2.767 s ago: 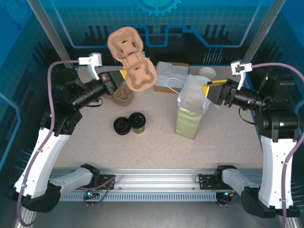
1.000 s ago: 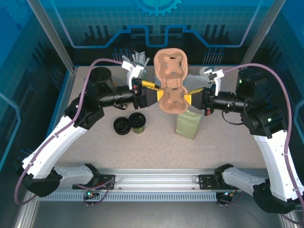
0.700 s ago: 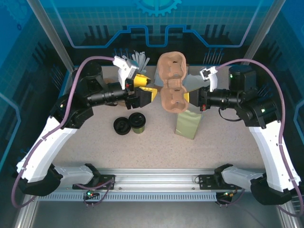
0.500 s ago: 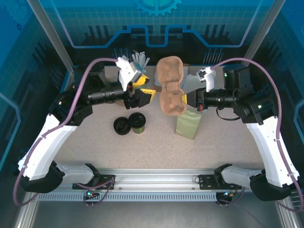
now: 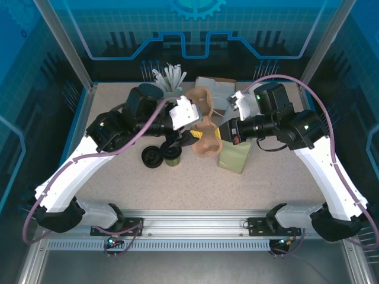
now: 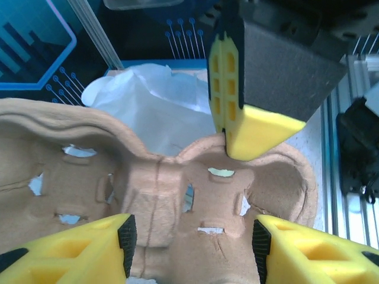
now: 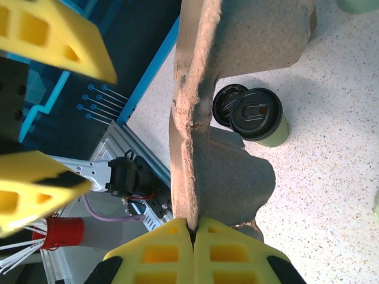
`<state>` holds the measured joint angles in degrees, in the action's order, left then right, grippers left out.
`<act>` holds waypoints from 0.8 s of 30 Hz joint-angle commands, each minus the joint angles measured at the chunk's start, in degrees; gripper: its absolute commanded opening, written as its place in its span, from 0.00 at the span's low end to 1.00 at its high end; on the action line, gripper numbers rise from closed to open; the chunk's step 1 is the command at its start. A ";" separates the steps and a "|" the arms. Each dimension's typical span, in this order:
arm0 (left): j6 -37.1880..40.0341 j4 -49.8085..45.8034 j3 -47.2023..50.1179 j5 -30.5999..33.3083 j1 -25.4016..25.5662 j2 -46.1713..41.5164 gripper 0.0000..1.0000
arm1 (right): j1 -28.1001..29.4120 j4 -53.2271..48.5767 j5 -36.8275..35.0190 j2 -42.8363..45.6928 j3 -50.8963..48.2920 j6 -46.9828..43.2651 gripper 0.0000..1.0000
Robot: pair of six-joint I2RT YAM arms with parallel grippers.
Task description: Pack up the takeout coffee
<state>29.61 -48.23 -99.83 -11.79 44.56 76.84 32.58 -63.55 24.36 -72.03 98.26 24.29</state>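
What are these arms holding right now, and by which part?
The right gripper has its jaws shut on the thin rim of the brown pulp cup carrier. The left gripper is open, holding nothing.

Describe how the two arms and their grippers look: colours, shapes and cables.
The left arm and the right arm have white shell links with black joints, and a purple-grey cable runs loosely along each. The left gripper and the right gripper carry yellow fingers with square recesses on black bodies. A white bracket tops the left wrist.
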 commanded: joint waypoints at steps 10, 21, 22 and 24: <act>5.41 1.97 2.99 8.69 1.06 1.12 0.60 | 2.99 -0.35 -0.53 -1.83 0.20 1.03 0.00; 6.69 2.61 3.85 10.08 1.13 1.91 0.53 | 3.81 -0.44 -0.54 -1.90 0.66 1.18 0.00; 6.81 2.57 3.99 10.20 1.23 1.99 0.53 | 3.81 -0.44 -0.58 -1.93 0.63 1.14 0.00; 6.92 2.52 3.94 10.51 1.20 2.09 0.53 | 3.89 -0.44 -0.59 -1.97 0.62 1.16 0.00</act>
<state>35.09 -47.03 -96.57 -2.46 45.30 78.61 35.38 -63.48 23.97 -73.91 98.26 24.69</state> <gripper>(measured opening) 0.529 0.032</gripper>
